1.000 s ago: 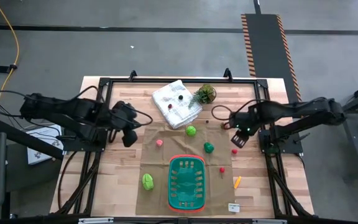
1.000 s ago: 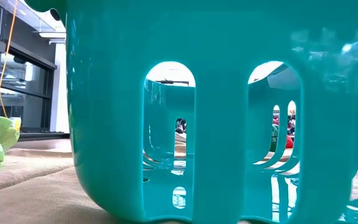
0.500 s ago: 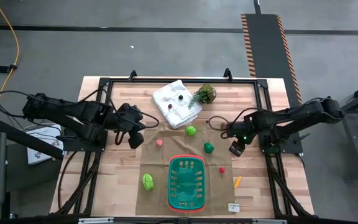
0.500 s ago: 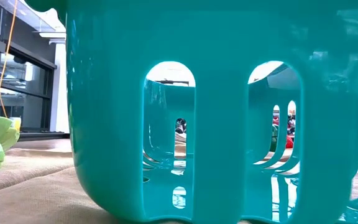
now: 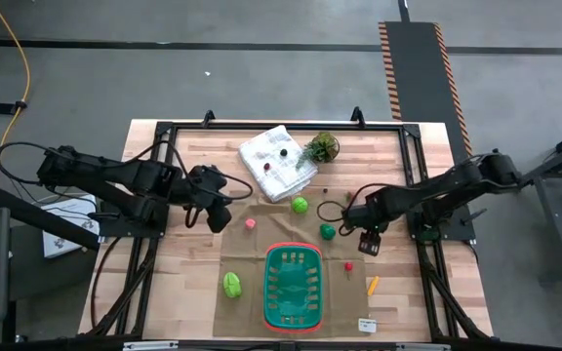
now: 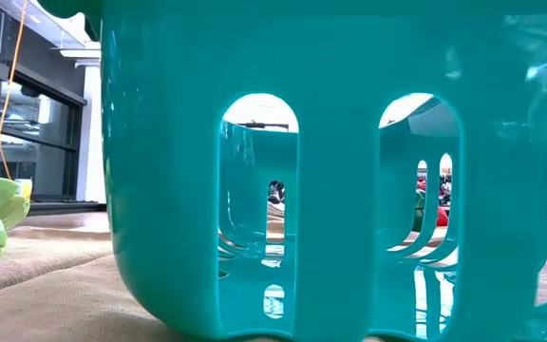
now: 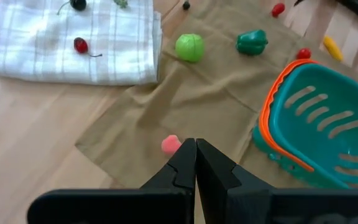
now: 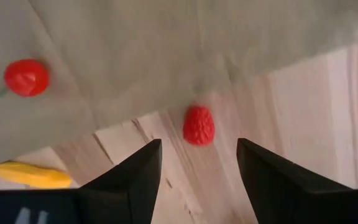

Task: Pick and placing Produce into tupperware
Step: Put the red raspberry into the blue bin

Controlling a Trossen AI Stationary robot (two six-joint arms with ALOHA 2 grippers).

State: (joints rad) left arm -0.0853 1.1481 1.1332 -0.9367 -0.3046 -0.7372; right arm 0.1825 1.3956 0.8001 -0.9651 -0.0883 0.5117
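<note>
produce lies scattered across the tan cloth (image 5: 261,244) and bare table (image 5: 408,292) around the teal tupperware (image 5: 292,285), none of it in the basket yet. left gripper (image 5: 219,216), fingers pressed shut and holding nothing, hovers beside the pink piece (image 7: 171,144), which sits just ahead of its tips. right gripper (image 8: 197,163), spread wide and empty, hangs over the red raspberry (image 8: 198,125), which lies on the wood between its two fingers and slightly ahead, so this arm looks nearer a grasp.
</note>
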